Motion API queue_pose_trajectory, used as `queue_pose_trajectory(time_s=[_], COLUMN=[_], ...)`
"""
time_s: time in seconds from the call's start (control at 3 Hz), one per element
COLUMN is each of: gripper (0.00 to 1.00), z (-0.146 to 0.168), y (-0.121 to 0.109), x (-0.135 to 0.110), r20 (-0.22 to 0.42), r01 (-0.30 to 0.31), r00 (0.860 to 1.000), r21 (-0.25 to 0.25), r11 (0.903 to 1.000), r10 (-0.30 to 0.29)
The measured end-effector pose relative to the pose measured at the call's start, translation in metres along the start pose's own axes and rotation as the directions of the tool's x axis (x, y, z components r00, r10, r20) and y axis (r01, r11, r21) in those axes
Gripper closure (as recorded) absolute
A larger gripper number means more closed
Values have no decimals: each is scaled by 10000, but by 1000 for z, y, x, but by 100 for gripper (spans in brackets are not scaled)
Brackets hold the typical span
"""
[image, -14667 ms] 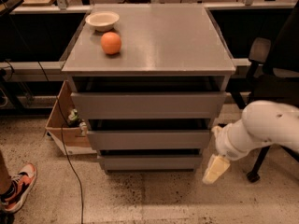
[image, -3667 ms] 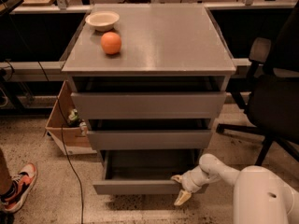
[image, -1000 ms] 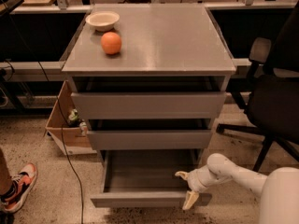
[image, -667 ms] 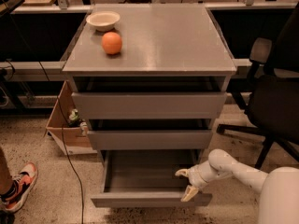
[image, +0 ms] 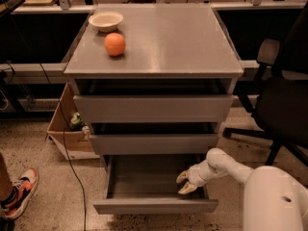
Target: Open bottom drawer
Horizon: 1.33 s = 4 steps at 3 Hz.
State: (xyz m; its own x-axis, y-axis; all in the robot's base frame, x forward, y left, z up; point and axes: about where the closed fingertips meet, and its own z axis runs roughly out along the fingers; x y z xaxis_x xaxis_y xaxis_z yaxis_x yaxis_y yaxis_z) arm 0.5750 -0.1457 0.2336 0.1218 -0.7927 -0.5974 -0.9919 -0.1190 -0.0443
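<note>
Hanging inside the pulled-out bottom drawer [image: 144, 179] beside its right wall, the end effector [image: 185, 183], fingers spread.

The white arm [image: 231, 167] reaches low from the lower right of the camera view, its end effector [image: 186, 183] with both yellowish fingers spread apart.

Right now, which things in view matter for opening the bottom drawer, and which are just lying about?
Job in hand:
- bottom drawer, pulled out
- gripper, open, inside the drawer's front right corner

Lying about:
- orange and bowl on the cabinet top
- middle drawer and top drawer
- cardboard box
- office chair
- shoe
</note>
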Motion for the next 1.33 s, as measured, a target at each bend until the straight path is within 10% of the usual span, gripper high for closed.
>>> queue_pose_trajectory(time_s=[1.33], gripper=[59], z=[74], y=[-7], x=[40], r20=[-561], r01=[-1240], r00=[9899], r21=[1012], r11=[9871], r10=[1301])
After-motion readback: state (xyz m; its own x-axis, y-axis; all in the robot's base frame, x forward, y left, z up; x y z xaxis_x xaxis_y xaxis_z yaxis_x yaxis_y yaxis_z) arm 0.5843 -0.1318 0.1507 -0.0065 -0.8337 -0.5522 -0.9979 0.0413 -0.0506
